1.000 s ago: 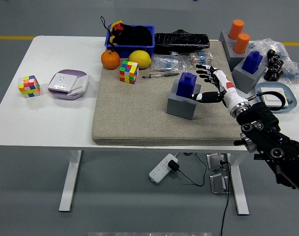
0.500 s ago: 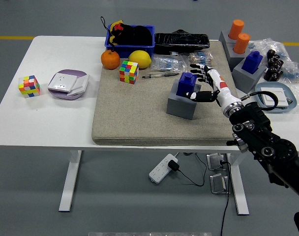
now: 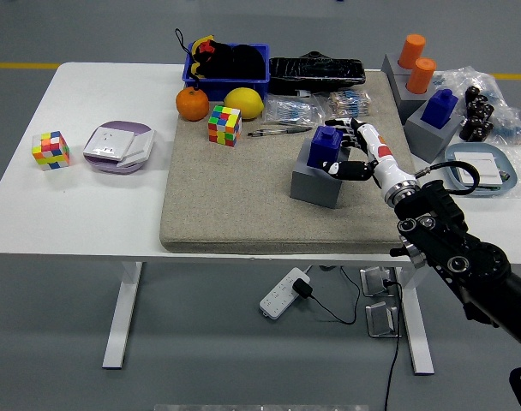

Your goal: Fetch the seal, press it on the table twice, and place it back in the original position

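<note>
The seal (image 3: 324, 144) is a blue block standing upright in a grey holder (image 3: 314, 181) on the beige mat (image 3: 226, 197). My right hand (image 3: 344, 150) comes in from the lower right and is right up against the seal's right side. Its fingers reach along the seal's top and right side and the thumb sits low at its front. The fingers are not closed around it. A second blue seal (image 3: 440, 107) stands in another grey holder at the right. My left arm is out of view.
An orange (image 3: 192, 104), a lemon (image 3: 243, 102) and a colour cube (image 3: 224, 125) lie at the mat's back. A blue bin (image 3: 227, 64), black bag and orange cylinders (image 3: 416, 62) stand behind. Another cube (image 3: 50, 149) and a purple box (image 3: 117, 147) are at left.
My right hand has moved left, from a little right of the holder to against the seal, and its fingers have drawn in around the blue block.
</note>
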